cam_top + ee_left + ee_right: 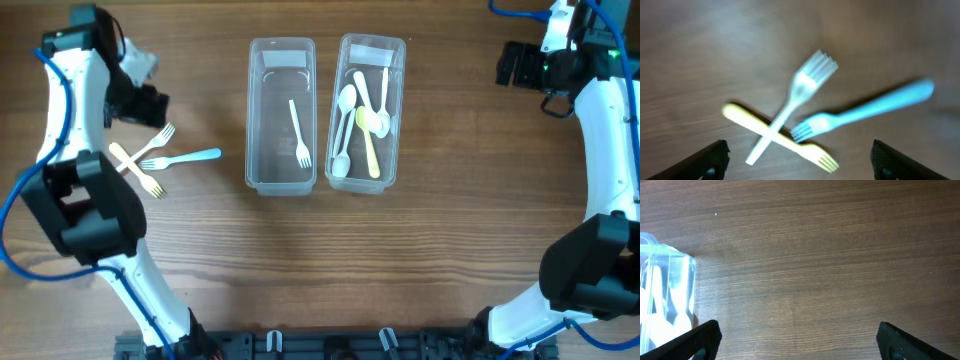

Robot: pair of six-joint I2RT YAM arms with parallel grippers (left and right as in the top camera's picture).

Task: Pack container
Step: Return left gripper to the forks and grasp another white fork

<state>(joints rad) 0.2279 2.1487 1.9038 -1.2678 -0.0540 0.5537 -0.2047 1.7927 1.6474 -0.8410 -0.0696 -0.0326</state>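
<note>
Two clear containers stand side by side mid-table. The left one (281,55) holds one white fork (299,133). The right one (372,50) holds several spoons (360,120). Three loose forks lie crossed on the table at the left: a white fork (799,95), a yellow fork (782,140) and a blue fork (867,107), also in the overhead view (185,158). My left gripper (800,167) hovers open above them, empty. My right gripper (797,342) is open and empty over bare table, right of the spoon container (665,300).
The table (450,250) is dark brown wood. Both arm bases stand at the front corners. The right arm (600,100) reaches along the right edge.
</note>
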